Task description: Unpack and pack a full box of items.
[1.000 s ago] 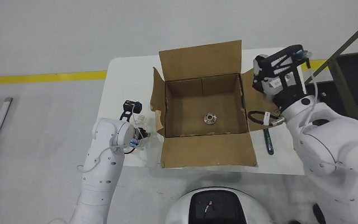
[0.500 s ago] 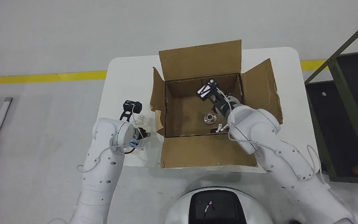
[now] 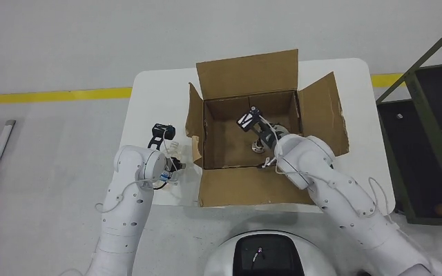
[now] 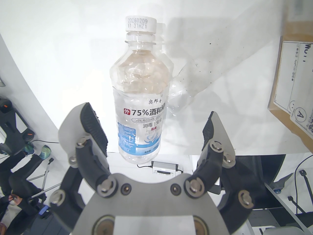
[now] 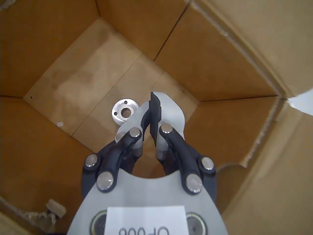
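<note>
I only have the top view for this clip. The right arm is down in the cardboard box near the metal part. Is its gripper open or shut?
Observer: Shut. In the right wrist view the right gripper has its pads pressed together with nothing between them.
Operator: And the left arm, off to the side of the box: what is at its gripper?
Observer: A clear bottle with a white cap lies on the white table. The left gripper is open, and the bottle's lower half shows between its fingers, touching neither.
</note>
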